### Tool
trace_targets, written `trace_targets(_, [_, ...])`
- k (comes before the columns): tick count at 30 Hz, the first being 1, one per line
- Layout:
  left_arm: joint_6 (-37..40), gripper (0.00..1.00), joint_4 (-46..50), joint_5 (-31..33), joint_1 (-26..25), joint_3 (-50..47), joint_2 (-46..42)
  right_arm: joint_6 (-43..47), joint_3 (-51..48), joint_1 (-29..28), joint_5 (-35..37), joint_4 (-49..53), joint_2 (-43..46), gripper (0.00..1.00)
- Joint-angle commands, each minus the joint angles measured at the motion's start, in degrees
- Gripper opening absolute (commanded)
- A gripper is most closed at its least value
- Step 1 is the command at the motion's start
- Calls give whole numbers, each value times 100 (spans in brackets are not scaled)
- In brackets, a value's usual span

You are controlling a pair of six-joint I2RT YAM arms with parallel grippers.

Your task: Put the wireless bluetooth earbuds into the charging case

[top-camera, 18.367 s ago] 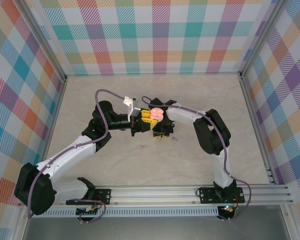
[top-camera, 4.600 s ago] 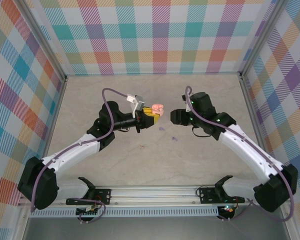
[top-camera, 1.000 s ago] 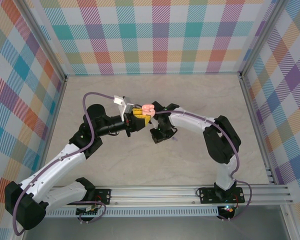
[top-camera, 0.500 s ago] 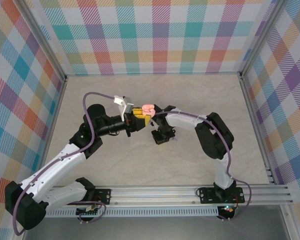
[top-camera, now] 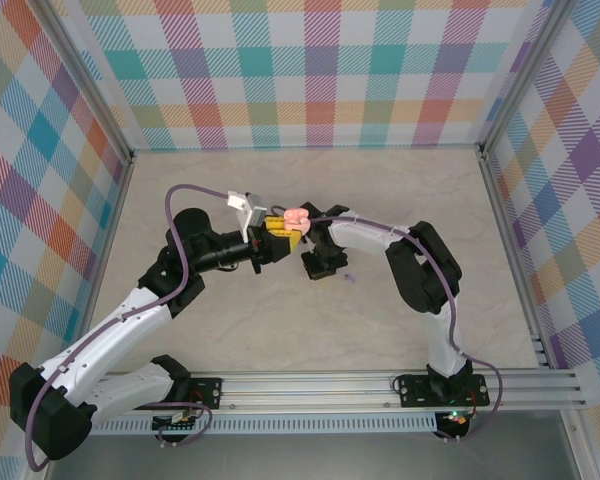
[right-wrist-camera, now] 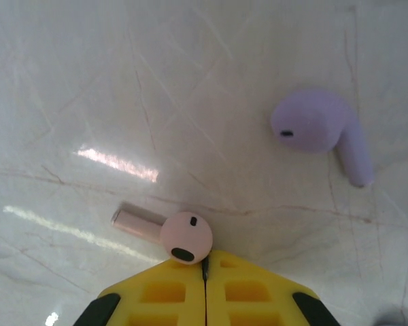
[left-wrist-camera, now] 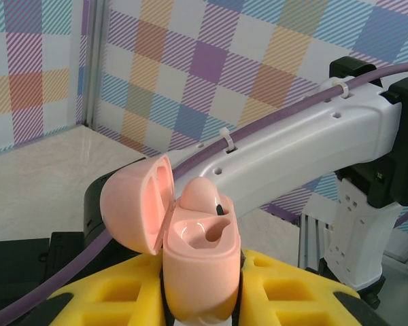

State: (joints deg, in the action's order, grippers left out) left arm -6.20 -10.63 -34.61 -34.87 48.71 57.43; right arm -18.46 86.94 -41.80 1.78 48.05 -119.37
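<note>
Pink charging case point(left-wrist-camera: 198, 268) standing lid-open in the left gripper point(left-wrist-camera: 200, 302) (jaws clamping its body), one pink earbud point(left-wrist-camera: 200, 195) sitting in a well, the other well showing hollow, right gripper point(right-wrist-camera: 205, 265) nearly shut but opening, its tips touching a second pink earbud point(right-wrist-camera: 183, 238) lying on the table point(right-wrist-camera: 88, 81), lilac earbud point(right-wrist-camera: 319, 125) lying well apart, right arm point(left-wrist-camera: 292, 149) crossing behind the case.

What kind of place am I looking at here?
Probably a lab robot cell, not a home: a left arm and right arm bolted to an aluminium rail, a marble-look tabletop, plaid panels walling it in.
</note>
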Motion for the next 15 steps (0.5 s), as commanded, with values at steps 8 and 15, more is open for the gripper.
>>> trace_targets(8, [-21,26,-132,-19,-72,149,-162,141,660,32,305,299,-419,10])
trace_targets(15, [-20,26,-132,-19,-66,139,-139,170,949,32,161,331,-562,10])
